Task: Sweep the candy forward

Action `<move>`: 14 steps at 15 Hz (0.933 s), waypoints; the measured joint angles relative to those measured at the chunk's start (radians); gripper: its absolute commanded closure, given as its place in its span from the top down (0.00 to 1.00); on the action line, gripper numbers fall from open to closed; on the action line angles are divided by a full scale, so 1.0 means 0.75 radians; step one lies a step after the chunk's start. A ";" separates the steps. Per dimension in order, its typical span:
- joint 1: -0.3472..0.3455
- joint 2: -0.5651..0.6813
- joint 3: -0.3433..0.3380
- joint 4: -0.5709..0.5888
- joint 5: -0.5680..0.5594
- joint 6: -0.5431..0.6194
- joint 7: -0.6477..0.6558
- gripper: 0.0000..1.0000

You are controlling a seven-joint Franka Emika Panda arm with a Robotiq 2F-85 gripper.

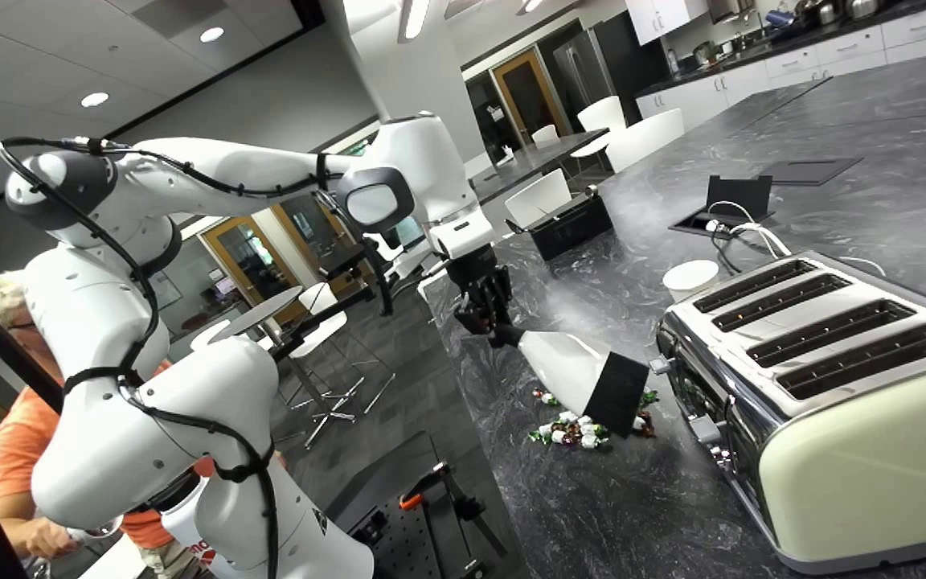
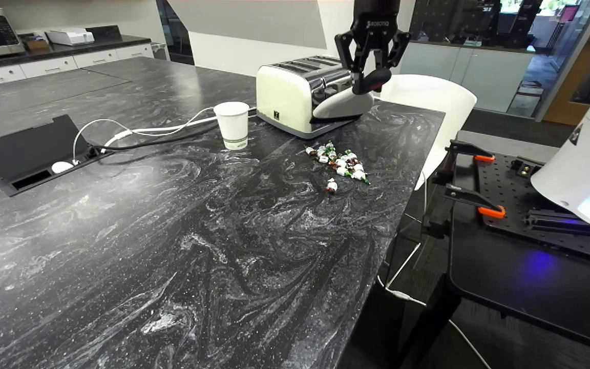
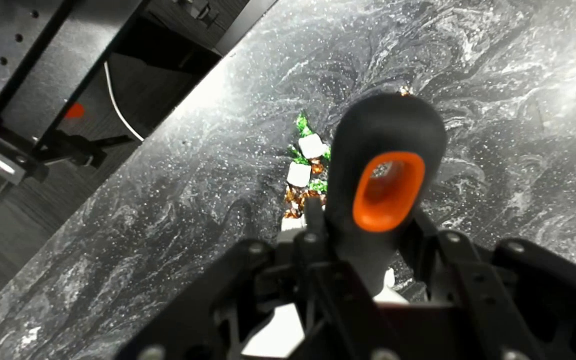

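The candy is a loose strip of small white, green and brown pieces on the dark table, seen in both exterior views (image 1: 571, 432) (image 2: 344, 163). It also shows in the wrist view (image 3: 299, 173), partly hidden by the handle. One piece lies apart from the strip. My gripper (image 1: 500, 328) is shut on the black handle of a white brush (image 1: 561, 363) with a black bristle end. The brush (image 2: 343, 105) is tilted near the toaster's corner; whether its bristles touch the table I cannot tell. In the wrist view the gripper (image 3: 368, 227) holds the handle below its orange-lined hole.
A cream and chrome toaster (image 1: 857, 482) stands close beside the candy and brush; it also shows in an exterior view (image 2: 282, 97). A paper cup (image 2: 233, 125) stands near the toaster. White cables run to an open outlet box (image 2: 34, 148). The table edge (image 2: 402, 205) faces the robot base.
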State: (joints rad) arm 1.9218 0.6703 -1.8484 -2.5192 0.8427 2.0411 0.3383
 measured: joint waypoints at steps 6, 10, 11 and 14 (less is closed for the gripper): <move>-0.153 -0.003 0.202 -0.007 0.118 0.079 0.001 0.14; -0.219 -0.020 0.337 -0.010 0.184 0.164 0.002 0.14; -0.230 -0.027 0.358 -0.010 0.188 0.172 0.003 0.14; -0.235 -0.055 0.381 -0.015 0.189 0.176 0.010 0.14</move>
State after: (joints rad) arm 1.7453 0.6293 -1.5627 -2.5301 0.9842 2.1728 0.3459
